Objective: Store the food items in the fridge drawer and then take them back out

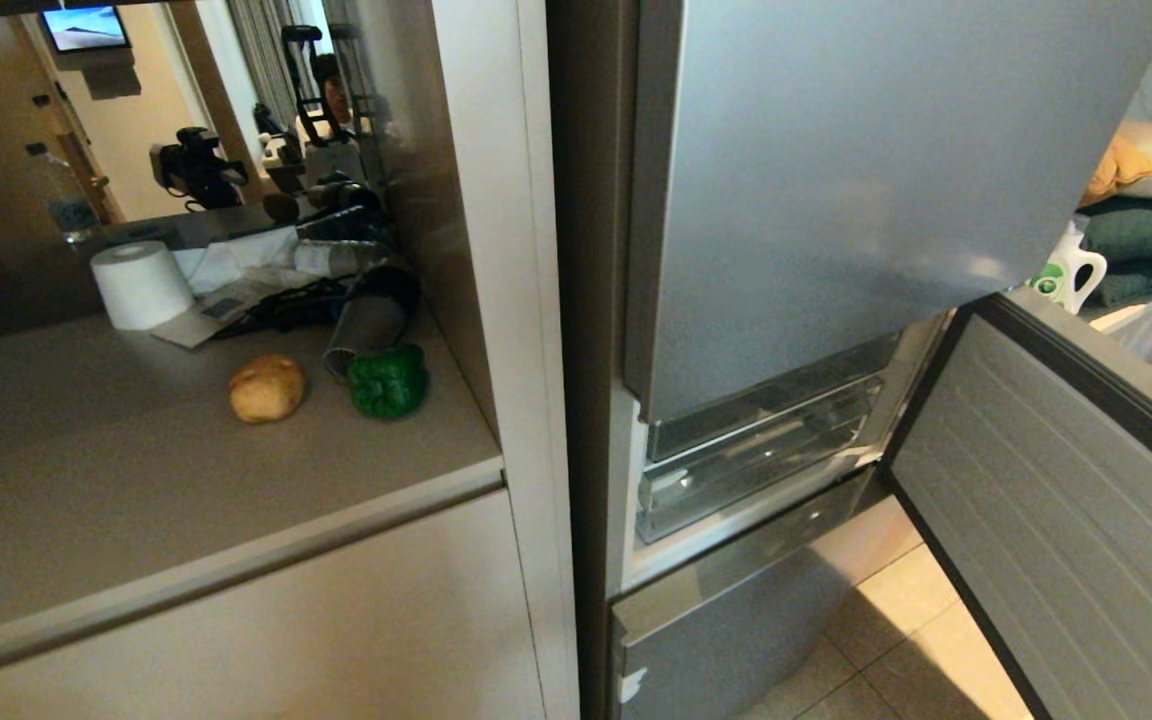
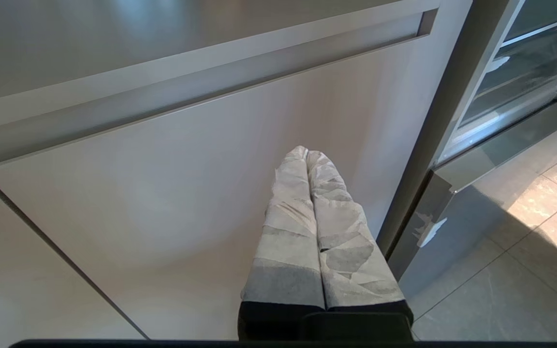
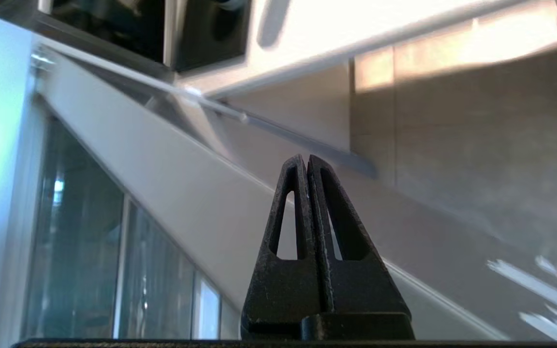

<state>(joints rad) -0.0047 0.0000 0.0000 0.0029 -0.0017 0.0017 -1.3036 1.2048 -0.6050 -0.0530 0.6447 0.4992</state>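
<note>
A tan potato-like lump (image 1: 267,388) and a glossy green bell pepper (image 1: 388,381) lie side by side on the grey countertop (image 1: 136,500), left of the fridge. The fridge's middle door (image 1: 1056,520) stands open, and the see-through fridge drawer (image 1: 756,462) sits pushed in, with nothing showing inside. Neither arm appears in the head view. My left gripper (image 2: 307,153), wrapped in white tape, is shut and empty, low in front of a beige cabinet door (image 2: 162,217); the fridge drawer (image 2: 525,82) shows off to its side. My right gripper (image 3: 306,159), black, is shut and empty near the fridge's pale frame.
A white paper roll (image 1: 141,284) and a clutter of dark gear (image 1: 336,250) stand at the back of the countertop. The open door juts out over the tiled floor (image 1: 896,640). A white bottle (image 1: 1071,270) and pillows (image 1: 1151,225) lie beyond it.
</note>
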